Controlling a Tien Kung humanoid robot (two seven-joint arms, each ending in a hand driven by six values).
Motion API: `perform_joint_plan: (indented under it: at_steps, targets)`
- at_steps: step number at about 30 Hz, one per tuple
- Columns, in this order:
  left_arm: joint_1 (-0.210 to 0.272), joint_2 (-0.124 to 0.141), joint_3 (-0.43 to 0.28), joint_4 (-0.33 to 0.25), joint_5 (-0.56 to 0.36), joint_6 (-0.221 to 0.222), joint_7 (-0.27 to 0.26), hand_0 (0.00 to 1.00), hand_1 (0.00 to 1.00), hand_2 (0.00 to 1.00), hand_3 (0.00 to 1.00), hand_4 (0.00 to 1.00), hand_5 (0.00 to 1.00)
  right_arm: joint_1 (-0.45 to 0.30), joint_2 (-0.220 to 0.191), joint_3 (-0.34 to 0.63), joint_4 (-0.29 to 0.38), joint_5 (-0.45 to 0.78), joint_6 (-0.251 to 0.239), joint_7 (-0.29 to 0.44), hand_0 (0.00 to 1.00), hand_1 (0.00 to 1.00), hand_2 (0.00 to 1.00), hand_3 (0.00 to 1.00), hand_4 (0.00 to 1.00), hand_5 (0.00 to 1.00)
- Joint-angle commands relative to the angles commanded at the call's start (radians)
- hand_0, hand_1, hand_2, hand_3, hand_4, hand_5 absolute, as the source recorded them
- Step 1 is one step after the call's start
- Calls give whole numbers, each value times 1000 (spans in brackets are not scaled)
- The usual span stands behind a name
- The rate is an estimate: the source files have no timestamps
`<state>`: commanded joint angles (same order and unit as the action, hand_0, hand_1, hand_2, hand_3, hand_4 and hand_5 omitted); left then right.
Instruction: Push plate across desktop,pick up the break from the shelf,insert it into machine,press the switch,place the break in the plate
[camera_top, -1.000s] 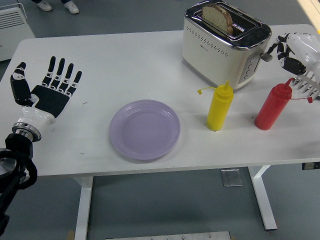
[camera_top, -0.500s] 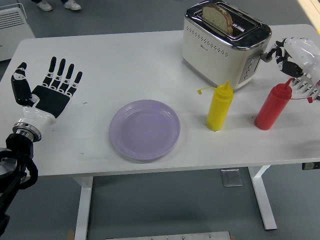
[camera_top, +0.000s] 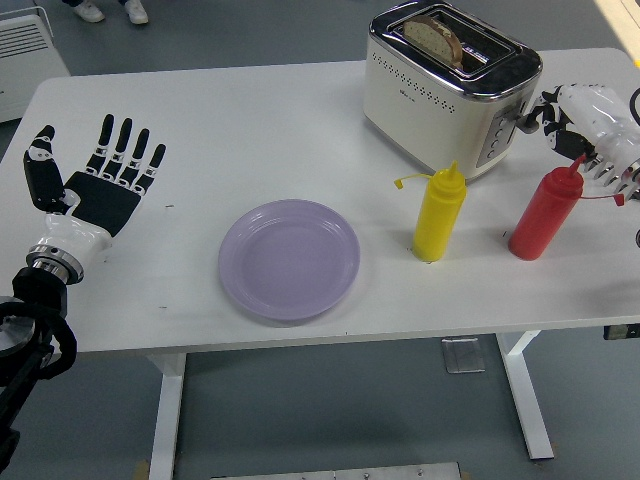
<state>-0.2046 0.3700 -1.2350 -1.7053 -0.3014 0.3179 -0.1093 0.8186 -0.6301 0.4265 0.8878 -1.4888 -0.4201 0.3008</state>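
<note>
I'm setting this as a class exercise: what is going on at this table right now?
The robot's right hand is at the lever on the end of the toaster, fingers curled against it. A slice of bread sits low in the slot. The left hand is held open above the table. The purple plate is empty, beside yellow and red squeeze bottles.

A single head view looks forward and down from high above the near edge of the white worktop (camera_top: 250, 120), taking in its whole width, the far edge and floor beyond.
</note>
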Motion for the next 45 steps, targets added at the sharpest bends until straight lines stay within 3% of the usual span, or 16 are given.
perform_joint_plan:
  at_steps: [28, 39, 45]
  targets:
    - [2, 0, 3, 0, 2, 2, -1, 811, 744, 728, 746, 717, 998, -9, 40, -75, -38, 51, 3, 1, 403, 290, 568, 462, 2, 2]
    - [5, 0, 1, -2, 1, 3, -3, 811, 744, 728, 746, 715, 998, -20, 18, 9, 20, 47, 11, -2, 403, 290, 567, 462, 2, 2]
    - [7, 0, -1, -3, 1, 5, -3, 811, 744, 727, 746, 714, 998, -34, -18, 119, 91, 9, 27, -16, 404, 291, 566, 462, 2, 2]
